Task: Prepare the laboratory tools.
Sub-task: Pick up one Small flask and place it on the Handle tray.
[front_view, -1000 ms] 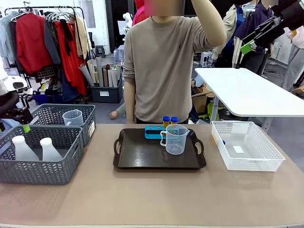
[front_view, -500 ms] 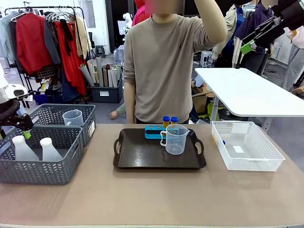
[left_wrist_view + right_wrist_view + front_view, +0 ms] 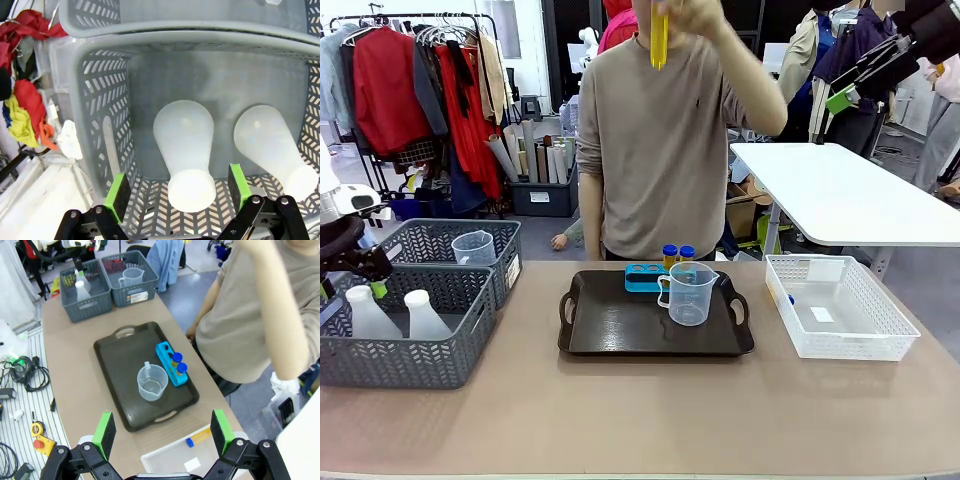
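Directly over a flask, the left end effector gapes.

Person's hand holding yellow tube high, beaker w/ blue rack on tray — 2 tubes racked

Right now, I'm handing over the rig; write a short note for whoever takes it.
Left claw: open, above a flask in the near grey basket.
Right claw: open, empty, raised high.
On the tray: beaker, blue rack with two tubes.
Person's hand holds a third tube; a fourth tube lies in the white basket.
Likely left: flask and two tubes to the tray.
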Action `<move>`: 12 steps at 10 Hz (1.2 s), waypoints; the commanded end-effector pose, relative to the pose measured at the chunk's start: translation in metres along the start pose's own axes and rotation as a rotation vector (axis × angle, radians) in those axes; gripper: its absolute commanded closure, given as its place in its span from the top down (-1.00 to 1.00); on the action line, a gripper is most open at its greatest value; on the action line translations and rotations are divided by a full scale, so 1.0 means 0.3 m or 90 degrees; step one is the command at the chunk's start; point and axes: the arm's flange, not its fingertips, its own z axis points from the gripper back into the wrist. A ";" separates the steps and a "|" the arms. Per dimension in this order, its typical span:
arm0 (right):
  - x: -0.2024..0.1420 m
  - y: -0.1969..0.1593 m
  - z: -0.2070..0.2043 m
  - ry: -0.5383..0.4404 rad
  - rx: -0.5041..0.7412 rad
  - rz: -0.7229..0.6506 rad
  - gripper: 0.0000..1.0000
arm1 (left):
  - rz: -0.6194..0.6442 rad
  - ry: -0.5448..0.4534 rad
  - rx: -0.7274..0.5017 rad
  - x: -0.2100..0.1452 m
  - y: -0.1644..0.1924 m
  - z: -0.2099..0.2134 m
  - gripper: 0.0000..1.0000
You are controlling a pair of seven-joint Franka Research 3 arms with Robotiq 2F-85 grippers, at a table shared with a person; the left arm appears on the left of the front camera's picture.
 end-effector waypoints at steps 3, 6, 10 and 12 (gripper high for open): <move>0.005 0.001 0.002 -0.006 0.003 0.004 1.00 | -0.011 -0.015 -0.011 -0.001 0.014 -0.020 0.48; 0.005 0.001 0.002 -0.006 0.003 0.004 1.00 | -0.010 -0.013 -0.009 0.000 0.020 -0.020 -0.70; 0.005 0.001 0.002 -0.006 0.003 0.004 1.00 | -0.010 -0.014 -0.011 0.001 0.020 -0.024 -1.00; 0.005 0.001 0.002 -0.006 0.003 0.004 1.00 | -0.011 -0.015 -0.013 -0.002 0.020 -0.019 -1.00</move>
